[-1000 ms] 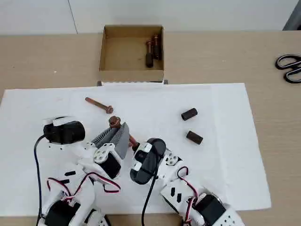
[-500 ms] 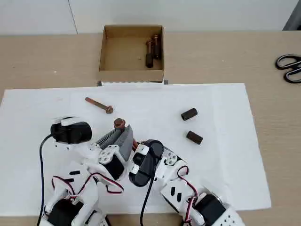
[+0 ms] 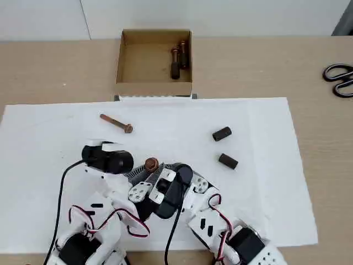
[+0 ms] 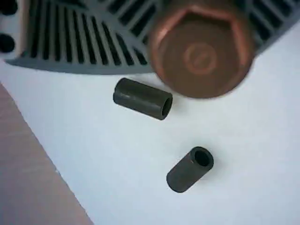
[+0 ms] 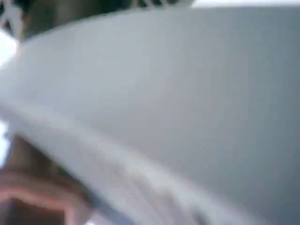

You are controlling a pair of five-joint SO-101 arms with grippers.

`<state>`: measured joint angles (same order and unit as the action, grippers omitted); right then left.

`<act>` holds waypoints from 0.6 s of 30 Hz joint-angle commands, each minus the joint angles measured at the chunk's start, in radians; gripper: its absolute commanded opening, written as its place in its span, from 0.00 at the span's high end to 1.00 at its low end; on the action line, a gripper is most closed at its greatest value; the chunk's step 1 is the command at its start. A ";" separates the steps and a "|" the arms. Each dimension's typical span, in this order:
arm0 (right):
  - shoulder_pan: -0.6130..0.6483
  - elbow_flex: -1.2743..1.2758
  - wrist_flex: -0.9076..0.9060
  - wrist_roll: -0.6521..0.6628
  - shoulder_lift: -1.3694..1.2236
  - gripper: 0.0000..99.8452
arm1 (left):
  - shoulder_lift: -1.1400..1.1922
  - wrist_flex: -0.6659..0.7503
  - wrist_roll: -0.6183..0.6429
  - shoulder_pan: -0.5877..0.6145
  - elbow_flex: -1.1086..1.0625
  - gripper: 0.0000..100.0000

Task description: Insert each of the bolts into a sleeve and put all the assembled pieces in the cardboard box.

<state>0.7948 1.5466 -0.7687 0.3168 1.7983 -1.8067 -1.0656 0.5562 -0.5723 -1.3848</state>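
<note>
Now: left gripper (image 3: pixel 148 171) closed tight on a bolt (image 3: pixel 150 164), lower centre of the high view.
Bolt head points up, close beside the right arm. Upper sleeve (image 3: pixel 222 133) and lower sleeve (image 3: pixel 228 161) lie loose right of centre. Spare bolt (image 3: pixel 116 122) lies left of centre. Cardboard box (image 3: pixel 118 61), top centre, holds two assembled pieces (image 3: pixel 179 58).

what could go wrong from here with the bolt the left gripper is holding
1. The right arm sits very close beside the left gripper, which is shut on the bolt; a bump could jar it loose.
2. The two sleeves lie loose on their sides on the paper, so a nudge during insertion might roll them away.
</note>
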 commanded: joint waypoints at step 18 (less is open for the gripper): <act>-0.016 -0.034 0.028 0.008 0.013 1.00 | -0.006 -0.063 -0.081 -0.015 -0.076 0.82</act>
<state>0.7887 1.5528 -0.7702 0.3184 1.7921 -1.8159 -1.0886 0.4749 -0.5754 -1.4339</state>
